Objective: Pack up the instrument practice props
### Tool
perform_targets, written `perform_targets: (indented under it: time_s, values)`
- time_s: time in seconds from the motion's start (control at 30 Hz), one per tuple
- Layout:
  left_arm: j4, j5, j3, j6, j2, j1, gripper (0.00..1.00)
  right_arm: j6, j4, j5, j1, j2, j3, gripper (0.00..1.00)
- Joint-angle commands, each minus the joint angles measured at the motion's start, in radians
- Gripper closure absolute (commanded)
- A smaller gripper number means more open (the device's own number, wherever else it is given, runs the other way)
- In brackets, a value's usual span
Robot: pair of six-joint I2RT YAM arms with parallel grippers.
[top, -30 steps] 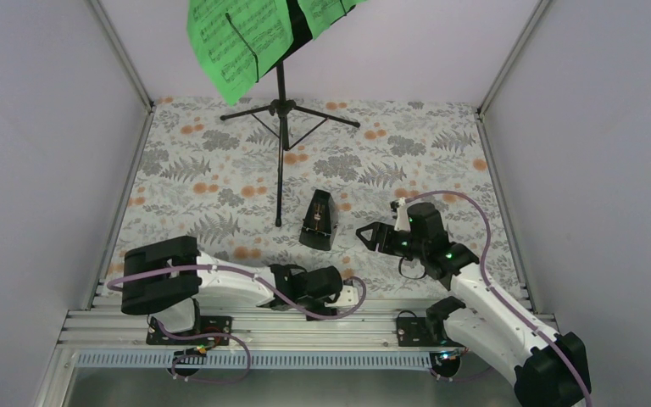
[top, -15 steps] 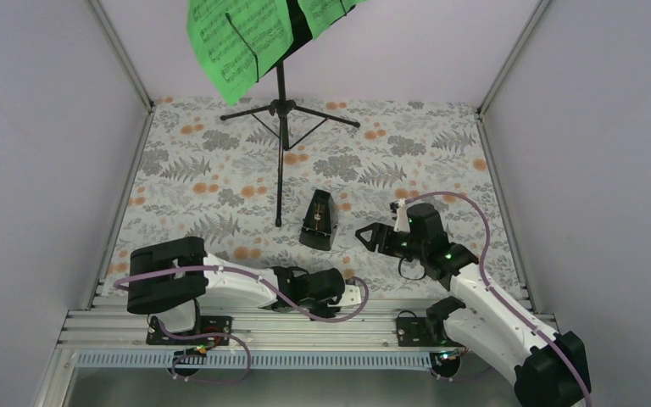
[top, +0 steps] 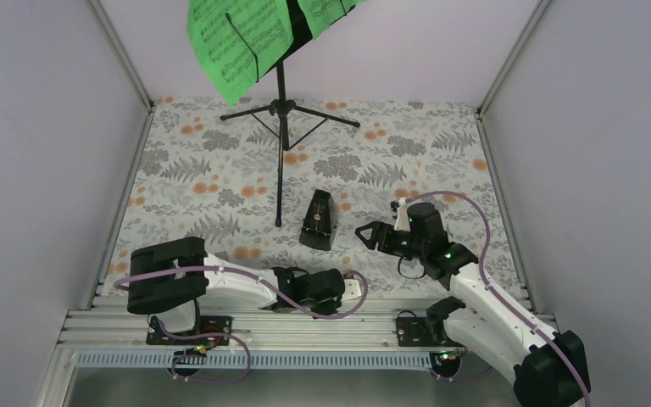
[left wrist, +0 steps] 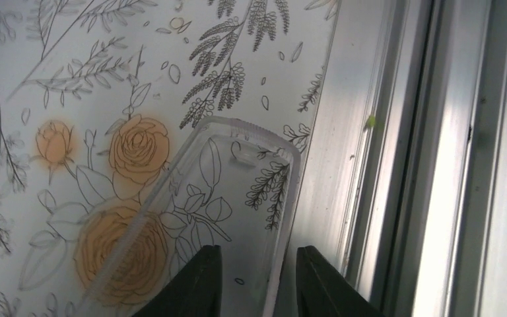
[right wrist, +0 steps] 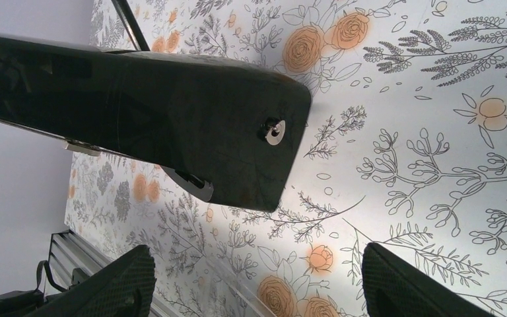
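Observation:
The black tripod music stand (top: pixel 280 144) stands at the back with bright green music sheets (top: pixel 237 42) on its desk. The small dark pyramid metronome (top: pixel 317 222) sits upright mid-table. In the right wrist view the metronome (right wrist: pixel 138 112) fills the upper left. My right gripper (top: pixel 371 236) hovers just right of it, open and empty (right wrist: pixel 257 277). My left gripper (top: pixel 358 292) lies low at the front edge. Its fingers (left wrist: pixel 201 287) straddle the right wall of a clear plastic cover (left wrist: pixel 237 198) lying flat on the cloth. A gap still shows between the fingers and that wall.
A floral cloth (top: pixel 220 170) covers the table. Aluminium rails (left wrist: pixel 436 165) run along the near edge, right beside the clear cover. White walls (top: pixel 51 170) close in the left, right and back sides. A stand leg (right wrist: pixel 129 20) shows beyond the metronome.
The left gripper's jaws have narrowed around the clear cover's wall, and the left arm has settled slightly lower and forward. The right arm and the props have not moved.

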State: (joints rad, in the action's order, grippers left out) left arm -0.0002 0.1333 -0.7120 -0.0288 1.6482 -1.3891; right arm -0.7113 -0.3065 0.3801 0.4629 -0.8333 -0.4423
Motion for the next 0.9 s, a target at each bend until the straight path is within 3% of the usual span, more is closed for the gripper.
perform_targets:
  time_s: [0.0,0.07,0.17,0.5,0.7,0.87]
  values:
    - [0.004,0.045,0.011,0.037,-0.008,-0.005,0.64,-0.02,0.017,-0.008,-0.009,0.002,0.008,0.26]
    - [0.001,0.047,0.019,0.04,-0.014,-0.005,0.58,-0.022,0.018,-0.01,-0.009,0.002,0.008,0.26]
    - [0.0,0.046,0.031,0.041,-0.017,-0.005,0.58,-0.026,0.02,-0.013,-0.011,0.005,0.009,0.25]
    - [0.004,0.053,0.046,0.066,-0.033,-0.007,0.91,-0.026,0.018,-0.033,-0.012,0.017,0.012,0.25]
    - [0.025,0.085,0.051,0.106,-0.103,-0.006,0.98,-0.027,0.004,-0.068,-0.013,0.058,0.002,0.2]
    - [0.026,0.121,0.055,0.173,-0.206,0.01,0.98,-0.056,-0.002,-0.113,-0.013,0.14,-0.001,0.08]
